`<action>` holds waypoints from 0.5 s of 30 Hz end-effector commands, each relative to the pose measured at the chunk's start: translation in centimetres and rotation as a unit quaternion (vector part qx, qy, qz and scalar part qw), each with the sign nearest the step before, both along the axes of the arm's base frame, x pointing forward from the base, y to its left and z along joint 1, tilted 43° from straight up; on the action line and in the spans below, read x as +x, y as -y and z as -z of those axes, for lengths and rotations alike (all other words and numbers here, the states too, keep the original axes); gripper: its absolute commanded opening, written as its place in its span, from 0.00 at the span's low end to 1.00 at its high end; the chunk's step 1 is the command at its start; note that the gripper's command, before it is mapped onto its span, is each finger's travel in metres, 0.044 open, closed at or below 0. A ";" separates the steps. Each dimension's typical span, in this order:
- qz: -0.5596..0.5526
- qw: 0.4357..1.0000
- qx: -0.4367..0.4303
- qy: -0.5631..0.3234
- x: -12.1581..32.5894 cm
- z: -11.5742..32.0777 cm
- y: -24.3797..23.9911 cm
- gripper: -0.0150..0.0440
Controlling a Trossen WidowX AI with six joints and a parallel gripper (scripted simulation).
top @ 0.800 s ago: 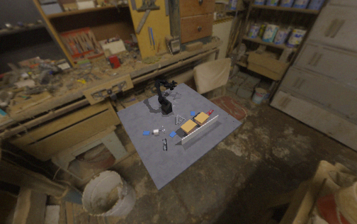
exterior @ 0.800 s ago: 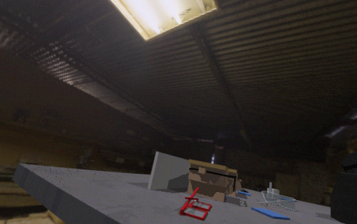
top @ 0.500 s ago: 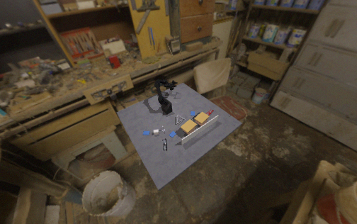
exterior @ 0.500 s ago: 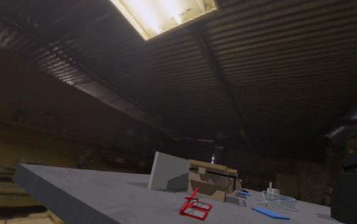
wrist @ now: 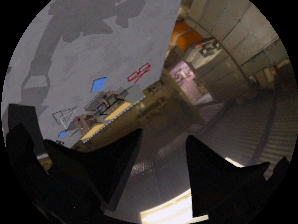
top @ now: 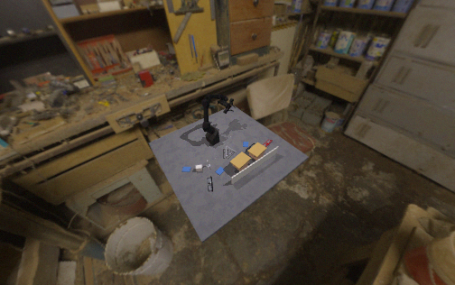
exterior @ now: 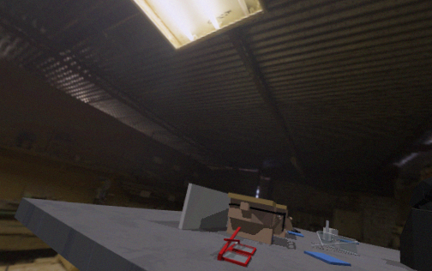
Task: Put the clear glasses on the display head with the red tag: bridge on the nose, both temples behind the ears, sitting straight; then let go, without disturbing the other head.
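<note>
Two heads [top: 240, 160] [exterior: 253, 220] [wrist: 111, 101] stand at four o'clock from my base [top: 213, 137] in the top view; the clear glasses [top: 224, 153] [exterior: 336, 252] [wrist: 62, 112] lie on the table [top: 203, 216] [exterior: 107, 227] [wrist: 130, 45] between. My gripper [top: 231, 106] [wrist: 165, 136] is raised, partly open, grasping nothing.

Grey tabletop [top: 203, 216] [exterior: 107, 227] [wrist: 125, 45]: placed beside a cluttered workbench [top: 97, 101].
Red glasses [top: 268, 142] [exterior: 236, 252] [wrist: 139, 73]: laid on the tabletop, near its edge.
Dark-framed glasses [top: 210, 184]: left on the tabletop.
Blue squares [top: 246, 144] [exterior: 327, 258] [wrist: 99, 84]: spread flat across the tabletop.
White panel [top: 255, 166] [exterior: 203, 207]: stood upright on the tabletop.
White bucket [top: 137, 248]: set on the floor, apart from the tabletop.
Ceiling light [exterior: 201, 21] [wrist: 167, 212]: mounted above the tabletop, lit.
</note>
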State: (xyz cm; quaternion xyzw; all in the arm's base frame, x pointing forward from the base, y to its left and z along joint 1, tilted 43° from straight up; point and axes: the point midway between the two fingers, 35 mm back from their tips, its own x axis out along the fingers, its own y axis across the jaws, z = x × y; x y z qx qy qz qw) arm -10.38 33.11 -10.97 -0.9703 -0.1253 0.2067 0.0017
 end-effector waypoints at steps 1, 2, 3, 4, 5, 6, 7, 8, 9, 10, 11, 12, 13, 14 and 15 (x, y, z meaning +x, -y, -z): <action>0.148 0.983 0.103 -0.040 6.5 -1.6 -0.5 0.59; 0.186 0.972 0.132 -0.047 8.1 -2.0 -0.5 0.59; 0.224 0.960 0.160 -0.053 9.8 -2.3 -0.4 0.59; 0.261 0.945 0.189 -0.057 11.4 -2.7 -0.2 0.59; 0.297 0.928 0.218 -0.060 13.0 -3.1 0.1 0.59; 0.333 0.908 0.246 -0.061 14.6 -3.5 0.5 0.59; 0.367 0.887 0.274 -0.061 16.2 -3.9 1.0 0.59; 0.401 0.863 0.302 -0.059 17.7 -4.2 1.5 0.59; 0.433 0.837 0.330 -0.056 19.2 -4.6 2.2 0.59; 0.464 0.809 0.356 -0.051 20.6 -5.0 2.9 0.59; 0.494 0.779 0.383 -0.045 22.0 -5.3 3.7 0.59; 0.522 0.748 0.408 -0.038 23.3 -5.6 4.6 0.59; 0.549 0.714 0.433 -0.029 24.5 -6.0 5.6 0.59; 0.574 0.679 0.457 -0.019 25.7 -6.3 6.6 0.59; 0.597 0.643 0.480 -0.008 26.9 -6.6 7.6 0.59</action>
